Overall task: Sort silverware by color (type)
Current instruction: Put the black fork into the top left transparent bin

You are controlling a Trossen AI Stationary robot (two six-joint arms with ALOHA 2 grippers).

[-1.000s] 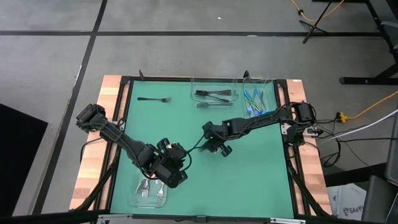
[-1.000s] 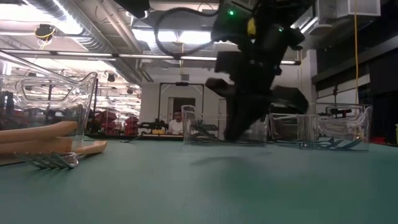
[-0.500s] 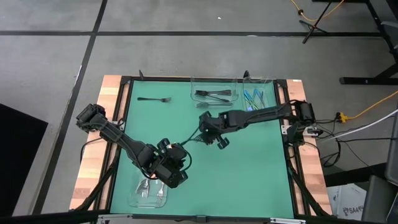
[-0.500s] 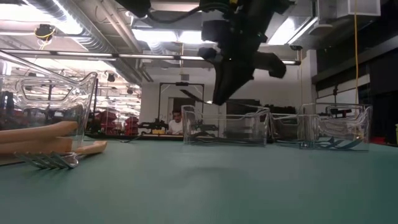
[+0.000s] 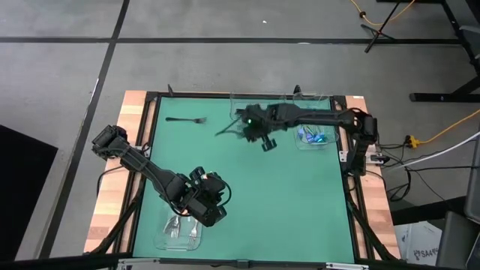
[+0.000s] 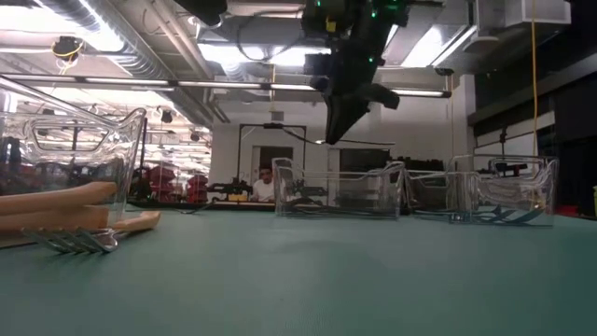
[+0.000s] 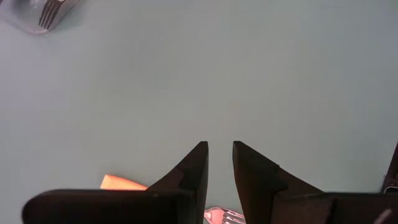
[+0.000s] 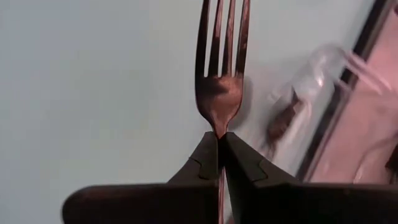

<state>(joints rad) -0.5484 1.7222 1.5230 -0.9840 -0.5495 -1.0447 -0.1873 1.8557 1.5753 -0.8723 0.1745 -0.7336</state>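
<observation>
While gripped: one black fork (image 8: 221, 68).

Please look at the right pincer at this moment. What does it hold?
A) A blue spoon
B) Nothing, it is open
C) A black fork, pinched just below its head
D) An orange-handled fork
C. In the right wrist view, the right pincer is shut on a black fork, gripping it just under the head, with the tines pointing away from the pincer; the high view shows it up near the far clear tray.

Right end effector (image 5: 241, 124) clamped, left (image 5: 212, 193) parted.
</observation>
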